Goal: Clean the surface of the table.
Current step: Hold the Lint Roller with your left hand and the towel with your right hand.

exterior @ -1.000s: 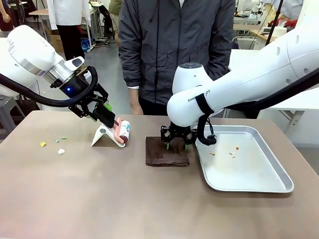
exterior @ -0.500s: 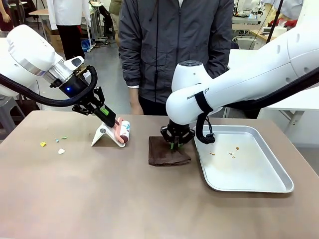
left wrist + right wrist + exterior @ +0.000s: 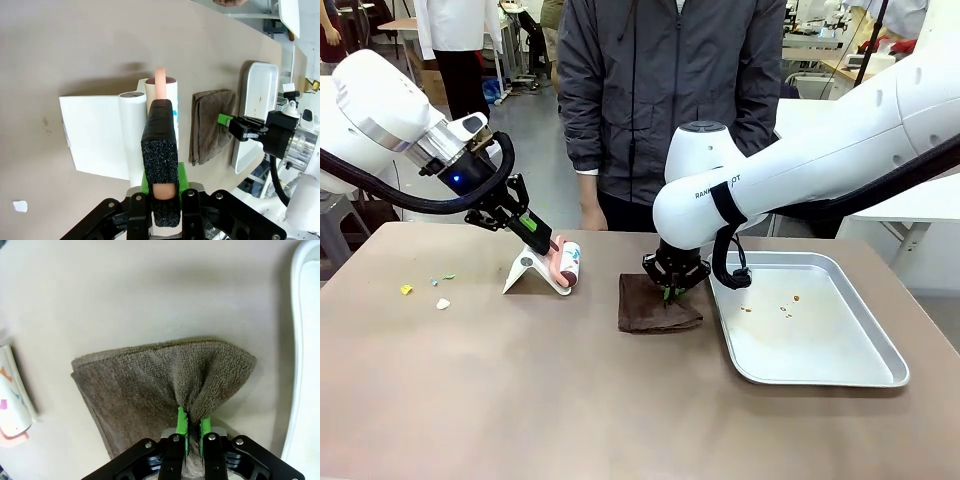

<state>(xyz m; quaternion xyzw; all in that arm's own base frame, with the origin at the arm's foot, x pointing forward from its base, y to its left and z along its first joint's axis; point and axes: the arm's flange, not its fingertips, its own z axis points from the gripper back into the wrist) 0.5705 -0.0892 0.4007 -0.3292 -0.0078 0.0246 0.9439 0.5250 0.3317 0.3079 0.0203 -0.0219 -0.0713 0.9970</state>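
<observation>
**A:** What is proving hard to see?

**B:** The right gripper [image 3: 669, 293] [image 3: 191, 415] is pinching a bunched fold of the brown cloth [image 3: 655, 312] [image 3: 140, 385]. Its jaws are almost together, with the tips lying buried in the fabric. The left gripper [image 3: 542, 246] [image 3: 160, 115] is clamping tight on the pink handle [image 3: 160, 80] of the lint roller [image 3: 569, 264] [image 3: 172, 97], so its pads are covering the handle's middle. The roller is leaning on a white stand [image 3: 524, 270] [image 3: 95, 135].

**A:** And the table [image 3: 520, 400]?

**B:** It is lying under everything, with its long axis running left to right across the front view. The frame is cutting off its near edge. Scraps [image 3: 442, 303] are lying towards its left end, and the silver tray [image 3: 840, 383] is sitting at the right, just beside the cloth.
</observation>
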